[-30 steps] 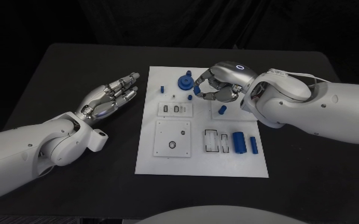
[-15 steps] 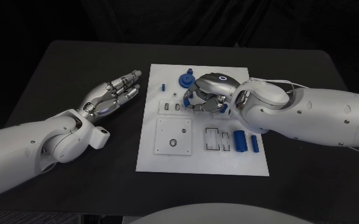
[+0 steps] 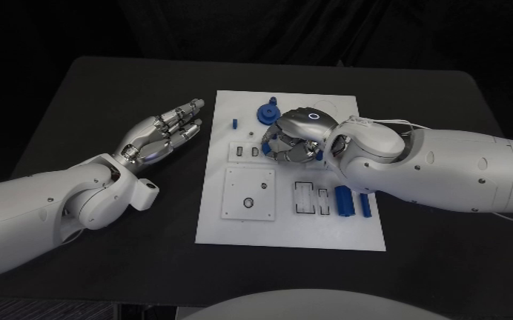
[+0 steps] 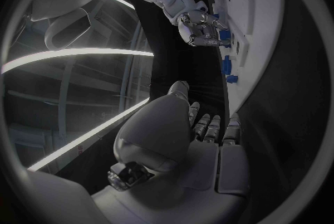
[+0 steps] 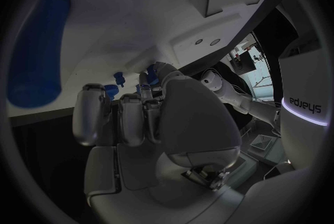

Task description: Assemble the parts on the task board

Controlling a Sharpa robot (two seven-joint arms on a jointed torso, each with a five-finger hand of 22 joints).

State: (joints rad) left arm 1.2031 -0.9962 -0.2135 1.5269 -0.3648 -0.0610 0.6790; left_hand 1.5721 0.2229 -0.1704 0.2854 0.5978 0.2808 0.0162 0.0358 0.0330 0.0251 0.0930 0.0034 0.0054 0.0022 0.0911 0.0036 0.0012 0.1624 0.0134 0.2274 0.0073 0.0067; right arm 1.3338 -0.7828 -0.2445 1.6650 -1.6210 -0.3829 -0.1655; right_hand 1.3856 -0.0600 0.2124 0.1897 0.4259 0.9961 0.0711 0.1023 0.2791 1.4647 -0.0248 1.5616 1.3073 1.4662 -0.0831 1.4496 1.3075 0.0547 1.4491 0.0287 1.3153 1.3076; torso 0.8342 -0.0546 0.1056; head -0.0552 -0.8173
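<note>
- Overhead, in the head view: white task board [image 3: 248, 224] lying mid-table on the black table [image 3: 107, 98], with a blue gear-like part [image 3: 264, 115] near its far edge, a small blue peg [image 3: 233, 124] just beside that, and two blue cylinders [image 3: 343, 201] lying in the near right corner.
- Same view: right hand [image 3: 295, 138] hunched over the board's upper middle, back of the hand up, fingers curled under; anything in them hidden there.
- Left wrist view, from the side: right hand [image 4: 202, 28] with fingertips down on the board, a small blue part [image 4: 224, 38] at the tips; pinched or merely touched, cannot tell.
- Right wrist view: fingers [image 5: 132, 118] pressed side by side, bent toward the board, small blue pieces [image 5: 114, 83] just past the tips, a large blue cylinder [image 5: 38, 48] lying well apart.
- Left hand [image 3: 162, 136] off the board, beside its left edge, palm turned sideways, fingers straight and slightly spread, holding nothing.
</note>
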